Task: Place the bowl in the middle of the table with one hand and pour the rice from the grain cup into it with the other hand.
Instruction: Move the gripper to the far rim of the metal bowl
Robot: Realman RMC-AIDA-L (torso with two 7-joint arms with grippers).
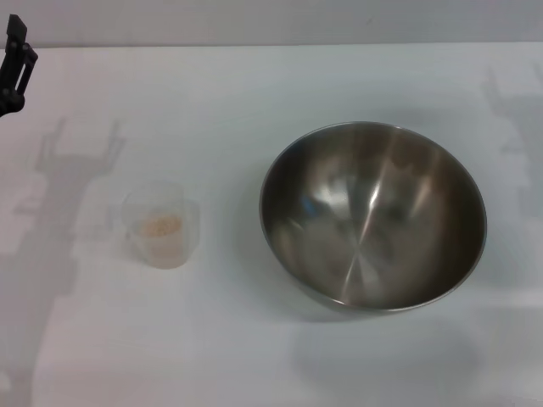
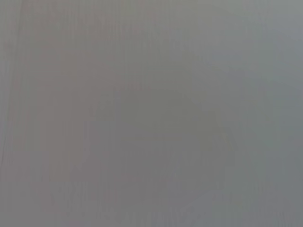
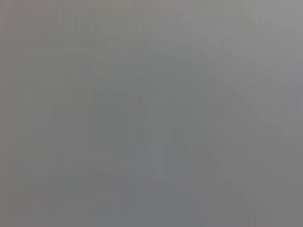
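The stainless-steel bowl (image 1: 373, 216) stands empty on the white table (image 1: 212, 102), right of centre in the head view. The clear grain cup (image 1: 159, 225) stands upright to its left, with pale beige rice (image 1: 164, 226) in its bottom. A gap of bare table lies between cup and bowl. My left gripper (image 1: 15, 64) shows only as a black part at the far left edge, well away from the cup and behind it. My right gripper is out of view. Both wrist views show only plain grey surface.
The table's far edge (image 1: 271, 44) runs along the top of the head view. Arm shadows fall on the table at the left (image 1: 68, 178) and at the far right (image 1: 517, 110).
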